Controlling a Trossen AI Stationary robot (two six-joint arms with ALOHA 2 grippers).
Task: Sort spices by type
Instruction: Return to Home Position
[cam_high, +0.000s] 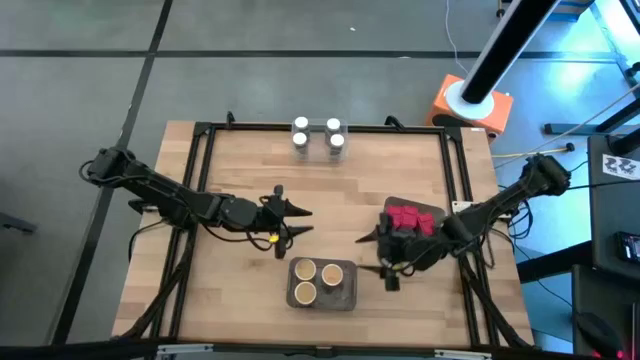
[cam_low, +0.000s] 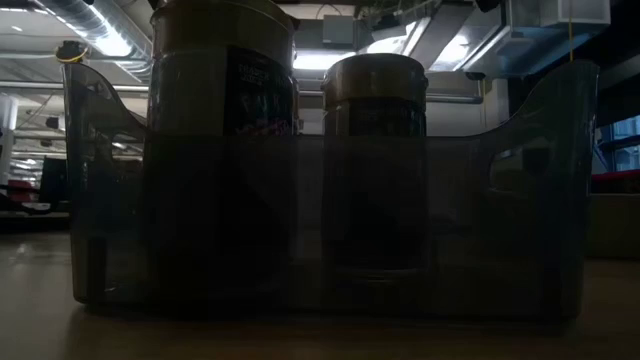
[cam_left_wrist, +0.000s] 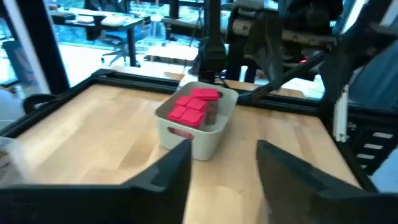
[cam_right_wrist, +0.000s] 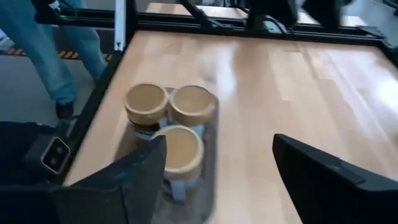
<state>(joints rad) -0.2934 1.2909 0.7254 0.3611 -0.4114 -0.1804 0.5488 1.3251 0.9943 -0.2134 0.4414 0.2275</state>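
Three tan-topped jars (cam_high: 320, 281) stand in a clear tray (cam_high: 347, 298) near the table's front middle; the low view shows that tray (cam_low: 540, 200) close up. Red packs (cam_high: 410, 218) fill a grey tray (cam_left_wrist: 205, 140) at the right. Several white-capped jars (cam_high: 317, 138) stand on the table at the far middle. My left gripper (cam_high: 305, 222) hangs open above the table's middle, pointing toward the red packs (cam_left_wrist: 194, 104), with nothing between its fingers. My right gripper (cam_high: 378, 258) hangs open between the two trays, pointing toward the tan-topped jars (cam_right_wrist: 168, 124), and holds nothing.
A black frame (cam_high: 200, 190) runs around the tabletop. Bare wood lies at the table's left and between the jars at the back and the trays. A person's legs (cam_right_wrist: 43, 50) stand beyond the table's edge in the right wrist view.
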